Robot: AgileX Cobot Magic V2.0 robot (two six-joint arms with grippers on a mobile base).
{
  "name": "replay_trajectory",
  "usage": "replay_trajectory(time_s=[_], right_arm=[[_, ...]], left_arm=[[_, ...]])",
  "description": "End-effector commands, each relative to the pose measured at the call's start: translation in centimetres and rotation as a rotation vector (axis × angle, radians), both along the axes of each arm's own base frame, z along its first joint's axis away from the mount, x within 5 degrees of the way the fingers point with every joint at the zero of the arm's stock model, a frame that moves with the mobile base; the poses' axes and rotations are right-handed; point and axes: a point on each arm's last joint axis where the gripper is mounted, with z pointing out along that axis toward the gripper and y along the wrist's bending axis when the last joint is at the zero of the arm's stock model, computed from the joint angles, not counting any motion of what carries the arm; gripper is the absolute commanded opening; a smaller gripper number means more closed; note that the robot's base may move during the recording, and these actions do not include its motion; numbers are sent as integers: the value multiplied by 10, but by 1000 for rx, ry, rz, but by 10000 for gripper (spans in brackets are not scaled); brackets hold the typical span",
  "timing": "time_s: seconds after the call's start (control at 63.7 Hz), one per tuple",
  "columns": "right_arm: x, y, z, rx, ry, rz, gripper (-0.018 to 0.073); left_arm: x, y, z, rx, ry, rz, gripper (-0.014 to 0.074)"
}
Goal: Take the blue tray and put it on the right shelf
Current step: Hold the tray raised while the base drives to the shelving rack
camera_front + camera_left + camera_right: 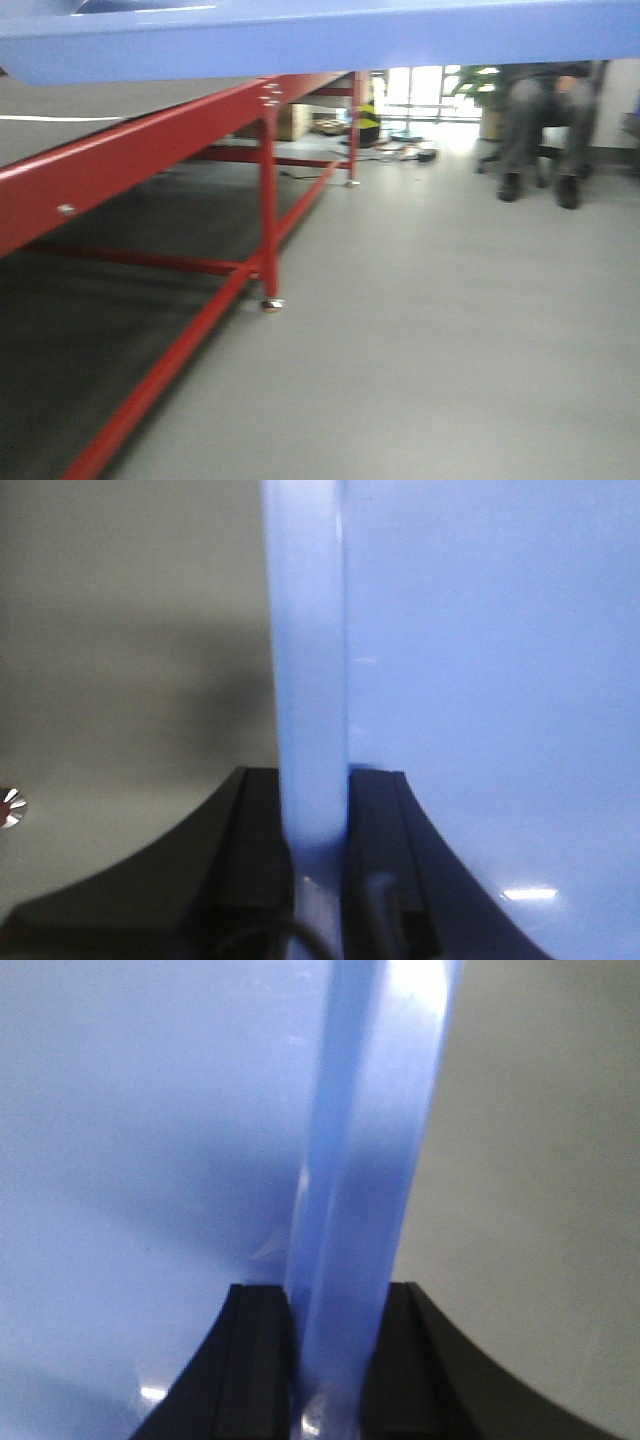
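- The left gripper [318, 790] was clamped on the flared rim of the shallow, glossy, light-blue plastic tray [480, 680]. One black finger [255, 820] sat outside the rim and the other inside, with the rim pinched between them.
- The right gripper [335, 1300] was closed the same way on the rim at its side. The tray's [150, 1160] smooth base lay to its left and bare grey floor to its right.
- In the front view the tray [320, 40] stretched across the top of the picture, carried between the two grippers. It appeared to hang above the red steel-framed table [130, 160], which stood lower and to the left.
- The stainless-steel shelf showed in no view, so its place relative to either gripper could not be told.
- The tray looked light and thin-walled, so weight was probably not the concern. A wide, shallow plastic shell like this would likely flex or twist if the two arms drifted apart or moved out of step.
- The glossy surface looked slippery, and each grip covered only a narrow strip of rim. A tilt or a jerk could have let that rim slide out between the pads.
- The two opposite rims seemed the right places to hold it. Keeping the tray level and the spacing between the grippers constant would have suited the carry.
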Motion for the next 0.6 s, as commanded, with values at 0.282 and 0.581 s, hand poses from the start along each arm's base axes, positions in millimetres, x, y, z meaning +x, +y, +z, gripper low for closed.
replay_trajectory(time_s=[0.282,0.581], right_arm=[[-7,-6,16,-15,-76,15,57],[-7,-6,16,-15,-76,15,57]], left_arm=[[-17,5,12,17,38,-45,-48],[-17,5,12,17,38,-45,-48]])
